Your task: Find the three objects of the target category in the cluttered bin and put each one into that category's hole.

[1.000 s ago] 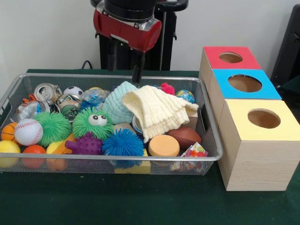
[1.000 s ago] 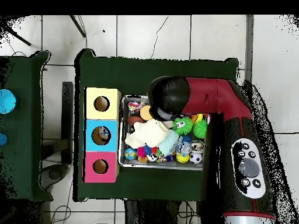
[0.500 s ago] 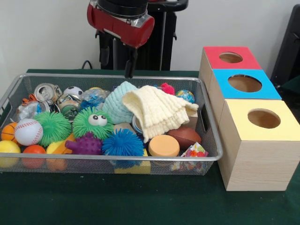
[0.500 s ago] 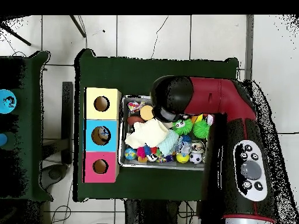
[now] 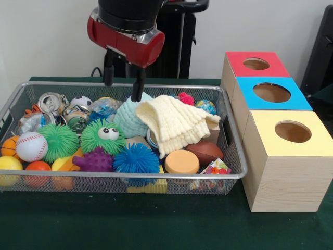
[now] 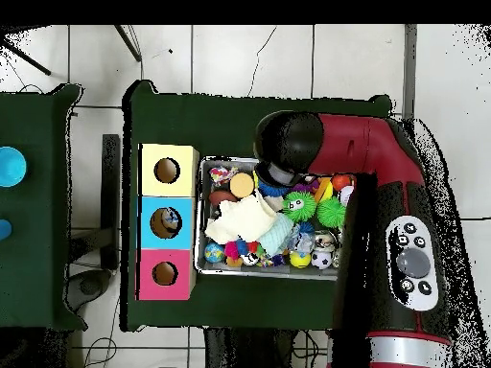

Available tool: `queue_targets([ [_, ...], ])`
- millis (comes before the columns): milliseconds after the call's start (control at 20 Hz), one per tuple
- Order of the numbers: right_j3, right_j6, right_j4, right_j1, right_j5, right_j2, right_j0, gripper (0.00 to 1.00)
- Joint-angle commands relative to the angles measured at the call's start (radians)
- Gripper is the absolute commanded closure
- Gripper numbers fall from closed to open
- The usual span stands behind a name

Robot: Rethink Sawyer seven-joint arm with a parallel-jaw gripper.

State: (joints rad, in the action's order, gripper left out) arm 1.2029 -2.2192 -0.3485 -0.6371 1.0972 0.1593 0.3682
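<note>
The tool (image 5: 123,84) is hanging over the front of the wire bin (image 5: 229,151), its two fingers spread apart and gripping nothing. Seen from the front, one raised fingertip just overlaps the top of the mint knitted cloth (image 5: 127,117); the cream cloth (image 5: 174,125) is lying beside it among balls.

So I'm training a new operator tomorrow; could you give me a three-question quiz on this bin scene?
1. True or false: the robot's gripper is open, its fingers holding nothing.
2. Which lies draped over the toys in the wire mesh bin: A) cream knitted cloth, B) red towel, C) black glove?
3. Fill in: the wooden box with the yellow top stands nearest the camera; behind it comes the one with the ____ top.

Key: 1 true; 2 A; 3 blue.
</note>
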Motion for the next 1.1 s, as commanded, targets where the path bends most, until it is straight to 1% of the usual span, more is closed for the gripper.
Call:
queue_targets([
  [50, 0.033, -0.019, 0.025, 0.025, 0.050, 0.001, 0.010, 0.00],
  [150, 0.032, -0.009, 0.023, 0.015, 0.065, 0.000, 0.008, 0.00],
  [250, 0.013, 0.022, 0.015, 0.022, 0.085, 0.007, 0.013, 0.00],
  [400, -0.041, 0.143, -0.008, 0.062, 0.114, 0.045, 0.037, 0.00],
  [450, -0.058, 0.171, -0.018, 0.070, 0.115, 0.052, 0.040, 0.00],
  [550, -0.069, 0.243, -0.025, 0.059, 0.081, 0.072, 0.075, 0.00],
  [600, -0.066, 0.288, -0.019, 0.048, 0.054, 0.087, 0.107, 0.00],
  [650, -0.073, 0.326, -0.015, 0.042, 0.051, 0.100, 0.135, 0.00],
  [800, -0.168, 0.408, -0.027, 0.069, 0.132, 0.133, 0.178, 0.00],
  [900, -0.241, 0.442, -0.044, 0.107, 0.192, 0.154, 0.184, 0.00],
  [950, -0.264, 0.449, -0.050, 0.123, 0.207, 0.161, 0.185, 0.00],
  [1100, -0.261, 0.448, -0.049, 0.138, 0.201, 0.169, 0.193, 0.00],
])
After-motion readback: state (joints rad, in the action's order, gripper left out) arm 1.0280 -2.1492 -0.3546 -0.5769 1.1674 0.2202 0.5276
